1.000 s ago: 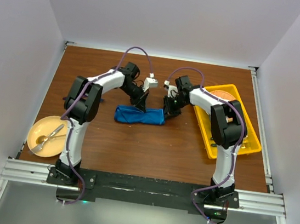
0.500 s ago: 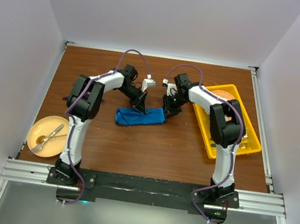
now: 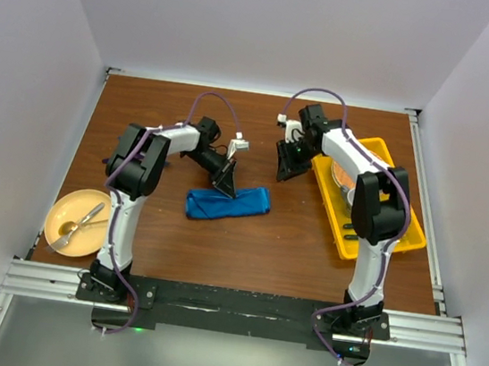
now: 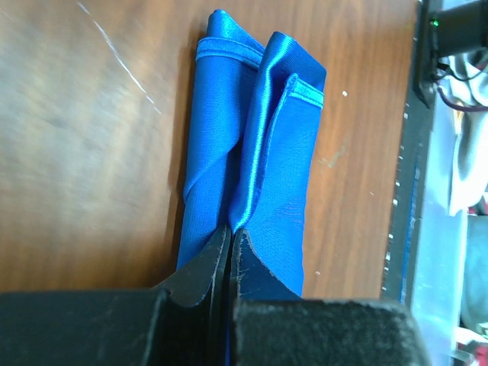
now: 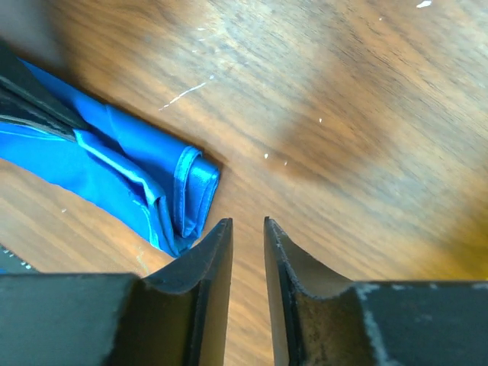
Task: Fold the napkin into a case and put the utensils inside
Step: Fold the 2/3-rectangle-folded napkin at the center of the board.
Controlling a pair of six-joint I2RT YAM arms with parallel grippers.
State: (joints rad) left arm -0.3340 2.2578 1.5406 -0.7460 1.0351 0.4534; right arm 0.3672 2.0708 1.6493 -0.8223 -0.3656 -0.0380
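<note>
The folded napkin (image 3: 228,204) lies mid-table with bare wood on every side, well apart from the yellow tray (image 3: 411,232) and the plate (image 3: 58,213). The left gripper (image 3: 225,180), its arm bent low, pinches a fold of the cloth (jaws clenched on fabric). The right gripper (image 3: 284,168) hangs over wood near the cloth's right end, jaws slightly parted and empty.

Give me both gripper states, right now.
Left gripper: shut on the napkin.
Right gripper: slightly open, holding nothing.
</note>
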